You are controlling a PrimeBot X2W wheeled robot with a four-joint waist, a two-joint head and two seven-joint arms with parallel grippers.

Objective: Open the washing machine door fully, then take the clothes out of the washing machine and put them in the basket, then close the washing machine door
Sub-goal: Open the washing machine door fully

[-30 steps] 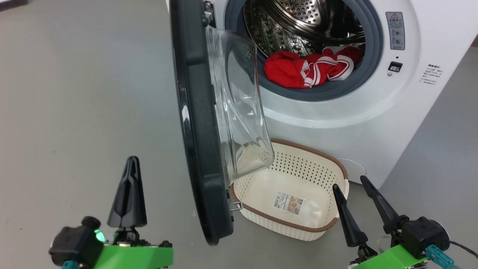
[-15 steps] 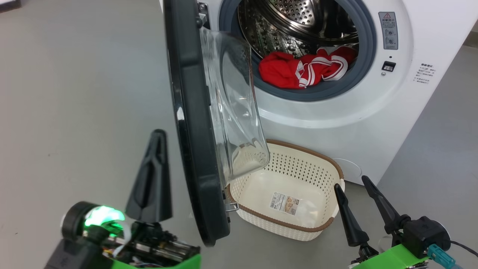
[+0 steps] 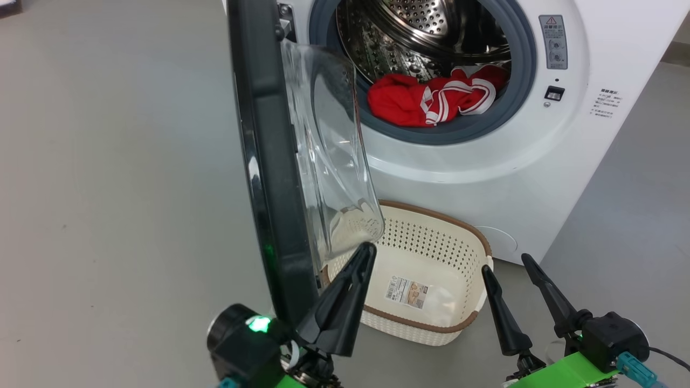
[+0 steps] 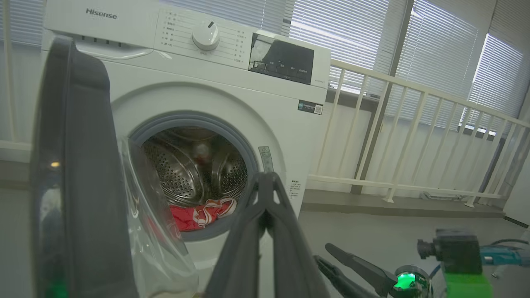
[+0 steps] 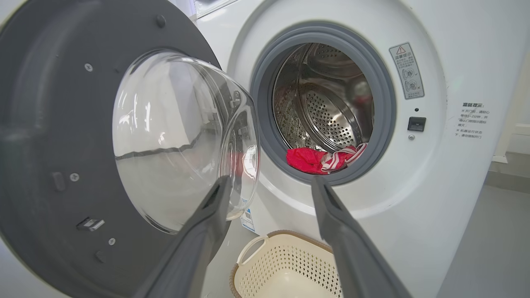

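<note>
Well, the washing machine [image 3: 539,161] wears the brand name [image 4: 101,13] "Hisense" at the eleven o'clock corner of its front, with a white dial [image 4: 205,36] further along the panel. Its door [image 3: 269,161] stands swung out at nine o'clock of the opening, roughly square to the front, the clear glass bowl bulging over the left end of the basket [image 3: 426,242]. At two o'clock of the opening sits a grey warning sticker [image 3: 553,42] with a red triangle. Its print and the small lines of writing lower down are too fine to read. The clothes [image 3: 426,99], red with white stripes, lie at six o'clock in the steel drum [image 3: 420,21], spilling onto the grey ring. The basket rests on the floor [image 3: 108,161] under the opening, a paper sticker [image 3: 408,292] with a barcode on its bottom. The left gripper [image 3: 365,253] has its fingers pressed together on nothing, tip close by the door's lower inner edge; whether it touches I cannot tell. The right gripper [image 3: 505,265], fingers spread with nothing between them, hovers at four o'clock of the basket.
</note>
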